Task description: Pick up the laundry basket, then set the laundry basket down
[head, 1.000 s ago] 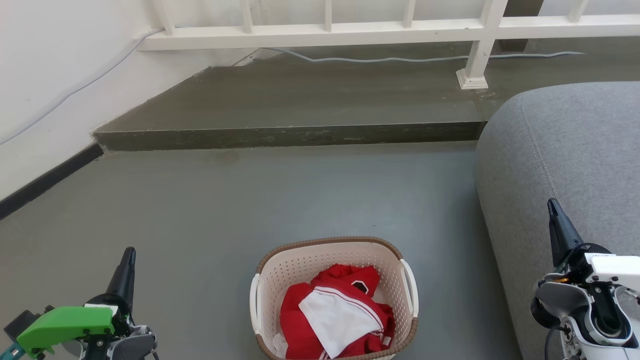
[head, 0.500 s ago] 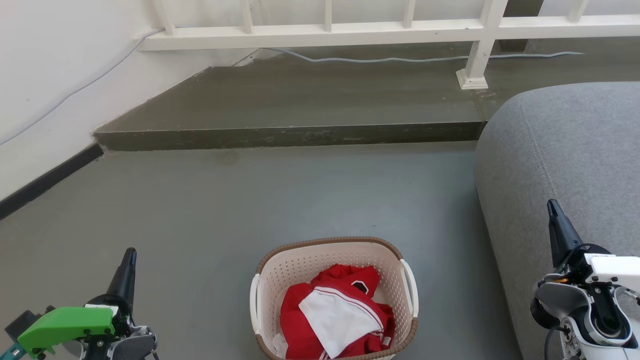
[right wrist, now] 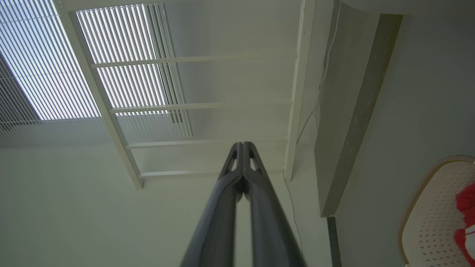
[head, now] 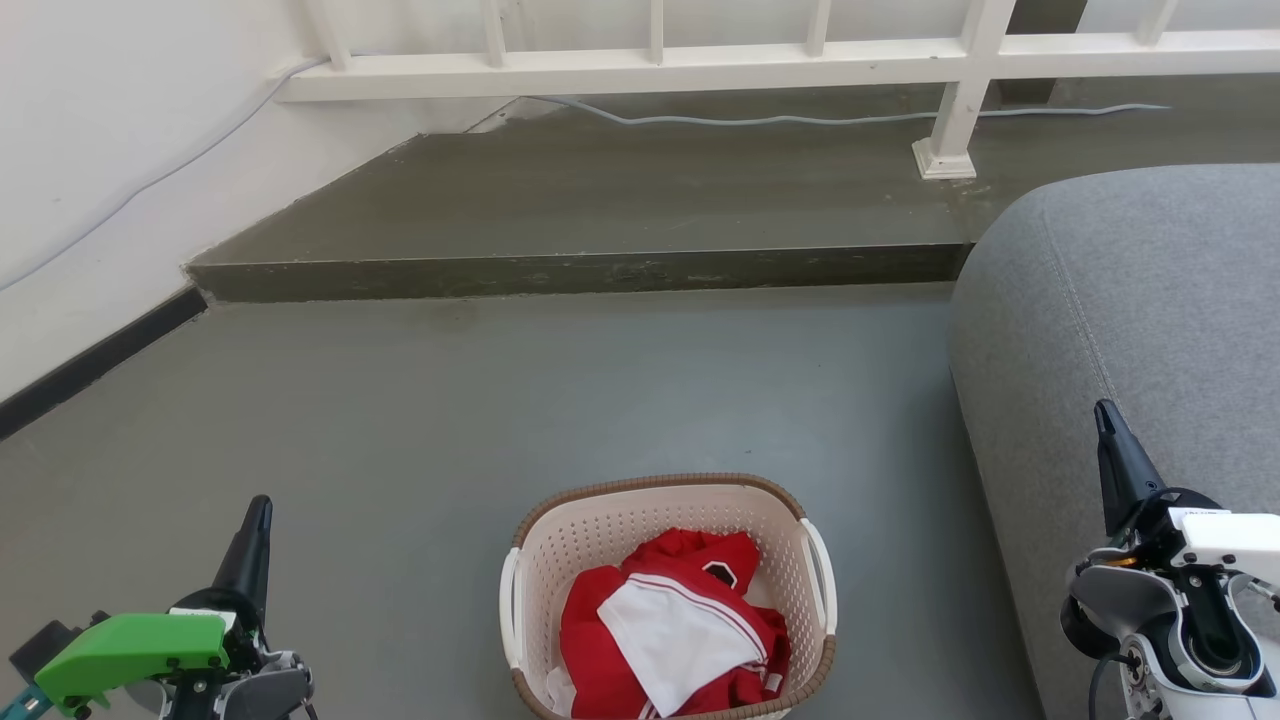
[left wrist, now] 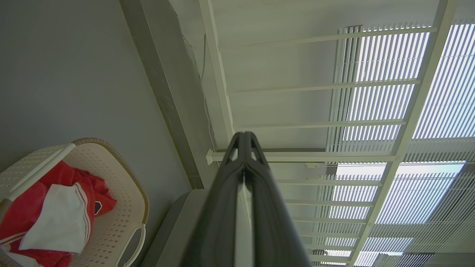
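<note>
The laundry basket [head: 560, 545] stands on the grey floor at the bottom centre of the head view, cream perforated plastic with a brown rim and white side handles, holding red and white clothes [head: 670, 625]. It also appears at the lower left of the left wrist view [left wrist: 122, 207] and at the right edge of the right wrist view [right wrist: 434, 218]. My left gripper [head: 258, 505] is shut and empty, well to the basket's left. My right gripper [head: 1103, 410] is shut and empty, to the basket's right, in front of the sofa. Both point away from the basket, tips together [left wrist: 243, 135] [right wrist: 243, 144].
A grey sofa [head: 1150, 330] fills the right side, close to the basket. A raised concrete step [head: 580, 270] crosses the floor ahead, with a white railing [head: 700, 60] and a cable [head: 760, 118] on it. A white wall [head: 90, 150] with dark skirting runs along the left.
</note>
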You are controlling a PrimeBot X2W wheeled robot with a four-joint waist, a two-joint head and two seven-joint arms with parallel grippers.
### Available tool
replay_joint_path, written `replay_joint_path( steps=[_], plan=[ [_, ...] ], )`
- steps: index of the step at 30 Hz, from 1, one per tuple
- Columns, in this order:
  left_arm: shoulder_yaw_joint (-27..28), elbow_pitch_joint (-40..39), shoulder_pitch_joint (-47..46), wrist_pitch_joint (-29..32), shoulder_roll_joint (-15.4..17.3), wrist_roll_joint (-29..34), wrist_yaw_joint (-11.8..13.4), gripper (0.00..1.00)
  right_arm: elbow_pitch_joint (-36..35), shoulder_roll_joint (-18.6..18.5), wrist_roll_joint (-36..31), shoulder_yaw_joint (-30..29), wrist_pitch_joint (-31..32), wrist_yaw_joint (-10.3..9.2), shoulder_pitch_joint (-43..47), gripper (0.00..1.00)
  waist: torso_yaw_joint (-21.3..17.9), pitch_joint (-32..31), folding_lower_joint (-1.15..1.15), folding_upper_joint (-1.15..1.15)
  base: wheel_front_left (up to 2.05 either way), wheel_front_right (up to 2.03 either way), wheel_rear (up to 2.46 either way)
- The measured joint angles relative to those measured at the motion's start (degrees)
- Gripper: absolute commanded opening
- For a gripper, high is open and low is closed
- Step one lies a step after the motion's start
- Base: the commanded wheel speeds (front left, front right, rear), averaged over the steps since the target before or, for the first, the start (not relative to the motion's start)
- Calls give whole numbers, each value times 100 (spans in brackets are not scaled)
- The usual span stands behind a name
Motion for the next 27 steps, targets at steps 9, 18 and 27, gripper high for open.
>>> replay_joint_path(
  steps=[9, 18, 27],
  plan=[
    [7, 20, -57, 1, -4, 0, -4, 0, 9, 1, 0, -4, 15, 0, -2, 0, 0, -1, 0, 0, 0, 0, 0],
    [13, 45, -58, 2, -9, 0, -5, 0, 21, 1, 0, -8, 15, 0, -2, 0, 0, -2, 0, 0, 0, 0, 0],
    [19, 64, -60, 8, -11, 0, -7, 0, 31, 2, 0, -11, 15, 1, -3, 0, 1, -2, 0, 0, 0, 0, 0]
  ],
)
